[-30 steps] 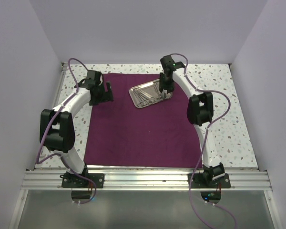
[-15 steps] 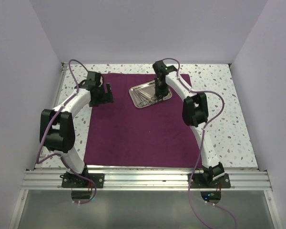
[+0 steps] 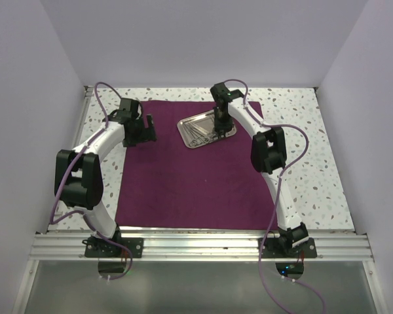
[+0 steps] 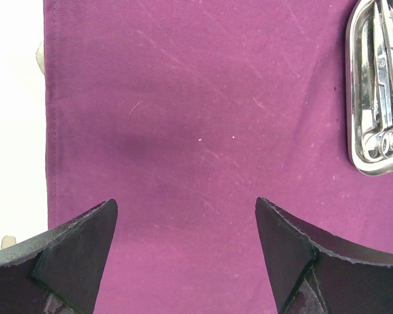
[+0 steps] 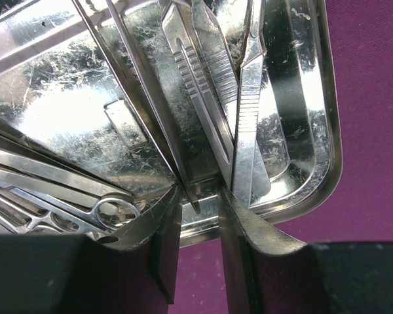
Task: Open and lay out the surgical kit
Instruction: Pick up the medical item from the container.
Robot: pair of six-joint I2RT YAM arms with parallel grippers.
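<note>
Right gripper (image 5: 198, 216) over tray (image 3: 183, 124), upper centre of cloth (image 3: 183, 183): fingers narrow, straddling the near end of tweezers (image 5: 191, 91), long axis running up-frame; firm grip cannot be told. Left gripper (image 4: 185, 203) wide, empty, farther off.

- The table (image 3: 314, 150) is a pale top with dark speckles, showing bare at the left, right and far sides.
- A maroon cloth wrap (image 3: 190, 176) lies spread flat on it, covering most of the middle.
- An aluminium rail (image 3: 196, 245) runs along the near edge.
</note>
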